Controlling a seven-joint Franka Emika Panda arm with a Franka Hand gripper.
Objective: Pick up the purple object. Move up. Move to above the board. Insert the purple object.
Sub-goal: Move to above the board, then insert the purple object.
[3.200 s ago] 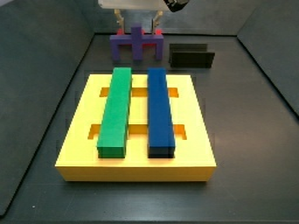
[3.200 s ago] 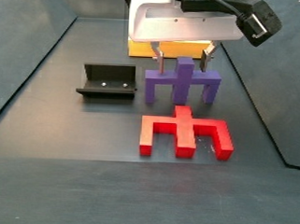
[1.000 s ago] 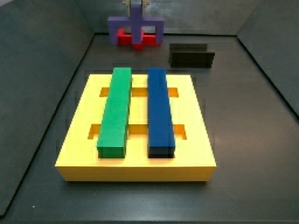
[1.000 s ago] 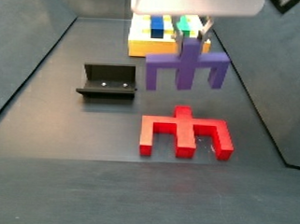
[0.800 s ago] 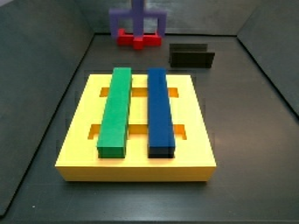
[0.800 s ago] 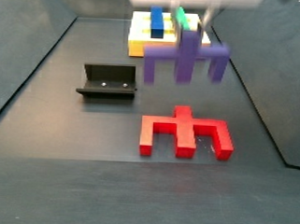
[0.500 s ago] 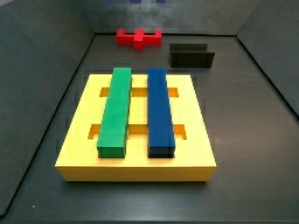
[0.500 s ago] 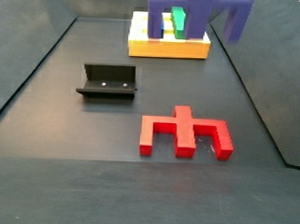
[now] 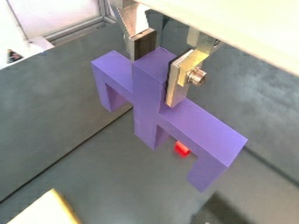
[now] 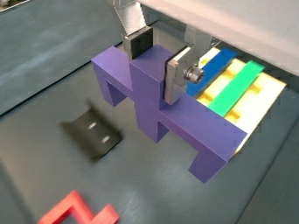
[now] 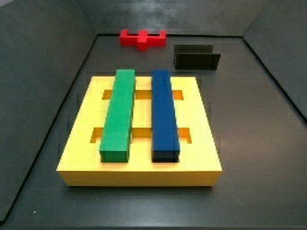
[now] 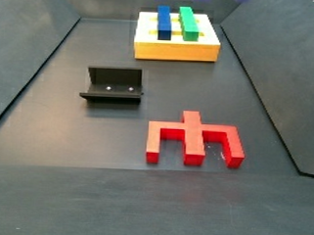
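End effector [image 9: 160, 63]: my silver fingers clamp the stub of the purple blocky bridge-shaped piece [image 9: 163, 118], held high, only its leg tips showing in one side view. Yellow slotted board [image 11: 140, 117] lies below, offset. I should centre over it, legs squared to its slots, before descending.

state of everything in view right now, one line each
gripper: shut on the purple object, seen in both wrist views only
purple object: held in the air, clamped at its central stub
board: on the floor, green and blue bars lying on it
red piece: flat on the floor
fixture: standing on the floor
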